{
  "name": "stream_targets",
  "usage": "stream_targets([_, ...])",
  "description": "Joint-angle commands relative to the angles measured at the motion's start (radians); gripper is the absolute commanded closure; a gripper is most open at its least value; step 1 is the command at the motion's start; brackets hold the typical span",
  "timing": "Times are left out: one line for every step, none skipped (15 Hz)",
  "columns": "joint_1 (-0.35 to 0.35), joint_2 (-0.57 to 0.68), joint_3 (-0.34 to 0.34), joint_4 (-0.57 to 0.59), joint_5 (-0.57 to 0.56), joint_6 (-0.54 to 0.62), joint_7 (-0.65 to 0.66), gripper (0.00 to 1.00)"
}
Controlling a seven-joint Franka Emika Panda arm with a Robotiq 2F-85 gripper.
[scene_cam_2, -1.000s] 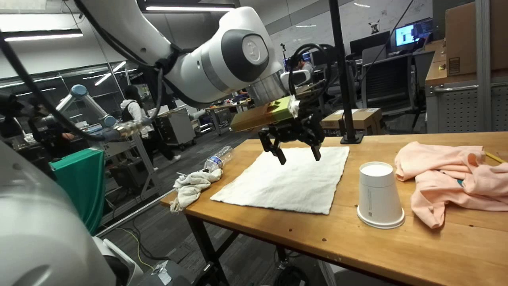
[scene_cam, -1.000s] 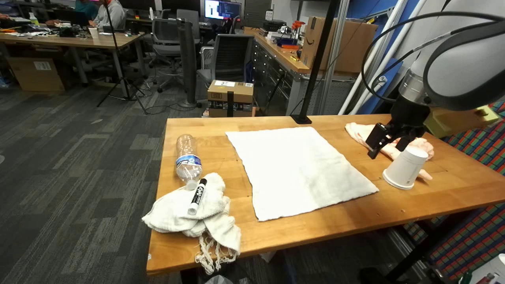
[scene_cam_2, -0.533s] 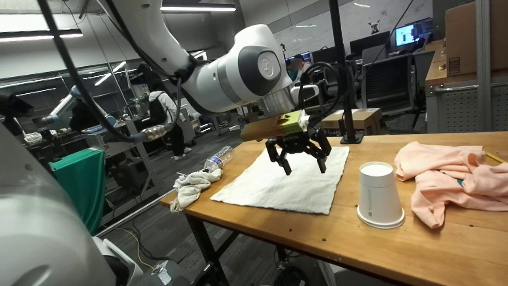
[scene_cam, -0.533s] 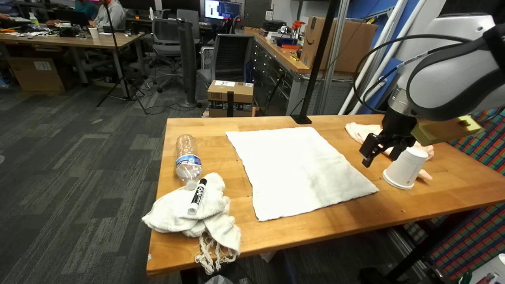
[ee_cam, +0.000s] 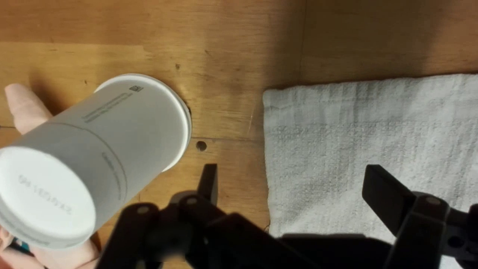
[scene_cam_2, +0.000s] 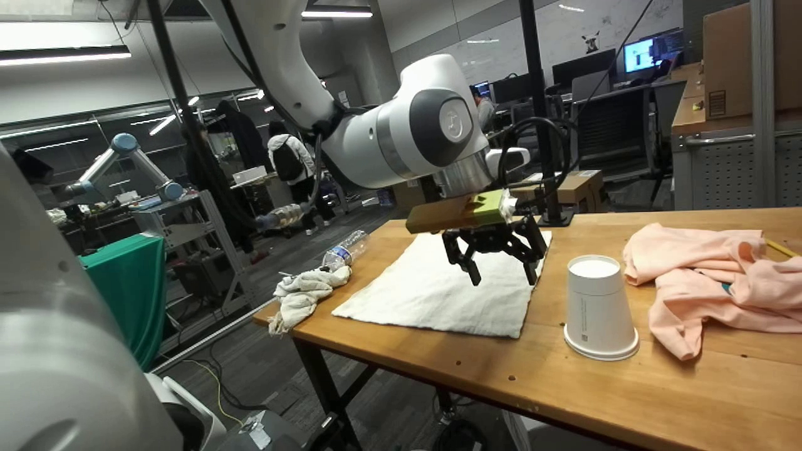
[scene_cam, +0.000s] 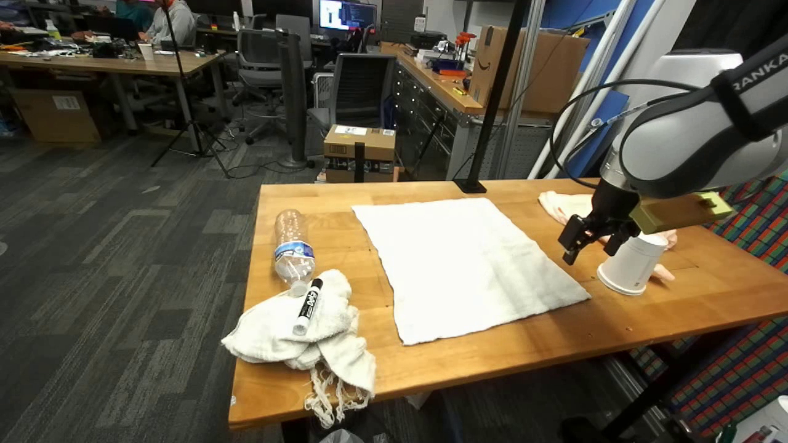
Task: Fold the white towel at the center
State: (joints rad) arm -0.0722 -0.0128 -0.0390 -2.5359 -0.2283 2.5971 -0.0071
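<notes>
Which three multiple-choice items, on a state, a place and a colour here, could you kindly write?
1. How does the white towel lie?
A) Rolled up
B) Bunched up
C) Spread flat

2. On what does the marker lie?
A) The fringed cloth
B) The white towel
C) The floor

3. What colour is the rumpled fabric beside the cup?
A) Green
B) Peach
C) Black

1 C: an exterior view shows every corner.
2 A: the cloth's folds show beneath it.
3 B: its folds look orange-pink.
</notes>
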Motion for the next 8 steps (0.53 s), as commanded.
stream_targets([-0.005,0.071,-0.021,0.025,0.002,0.042,-0.012,0.00])
stream_targets([-0.005,0.083,-0.026,0.023,0.000,0.048,-0.012,0.00])
stream_targets([-0.005,0.096,-0.031,0.022,0.003,0.055,-0.017,0.00])
stream_targets([-0.004,0.107,-0.035,0.022,-0.003,0.055,-0.014,0.00])
stream_targets([-0.004,0.116,-0.038,0.023,-0.003,0.057,-0.014,0.00])
stream_targets([-0.004,0.124,-0.041,0.025,-0.001,0.059,-0.016,0.00])
stream_targets([-0.003,0.130,-0.042,0.026,0.003,0.057,-0.018,0.00])
stream_targets([-0.001,0.138,-0.043,0.029,0.002,0.048,-0.015,0.00])
